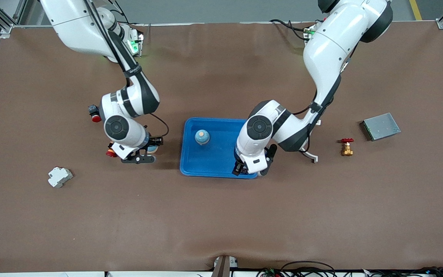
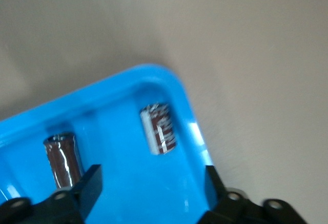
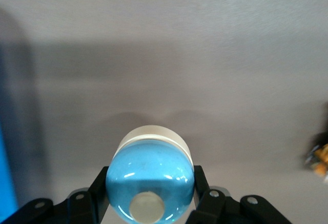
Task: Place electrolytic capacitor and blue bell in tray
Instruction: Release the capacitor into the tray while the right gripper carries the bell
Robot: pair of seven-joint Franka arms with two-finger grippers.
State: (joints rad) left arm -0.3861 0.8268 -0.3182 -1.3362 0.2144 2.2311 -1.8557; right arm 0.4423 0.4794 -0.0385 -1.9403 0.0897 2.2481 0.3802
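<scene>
Now the worktop [image 1: 221, 215] carries the blue tray [image 1: 190, 161] at its middle, and both arms work beside it. Two capacitors [image 2: 159, 129] already lie in the tray's corner under the left gripper [image 1: 249, 169], whose fingers stand apart and empty over that corner. A blue-and-orange bell [image 1: 202, 136] already stands in the tray too. The right gripper [image 1: 144, 154] is clamped on a second blue bell [image 3: 149, 185], low over bare worktop just beside the tray's rim, toward the right arm's end. So the bell's transfer looks to be the step in hand. Next, I judge, it must lift clear of the raised rim and cross inward. Open tray floor lies between the standing bell and the capacitors.
</scene>
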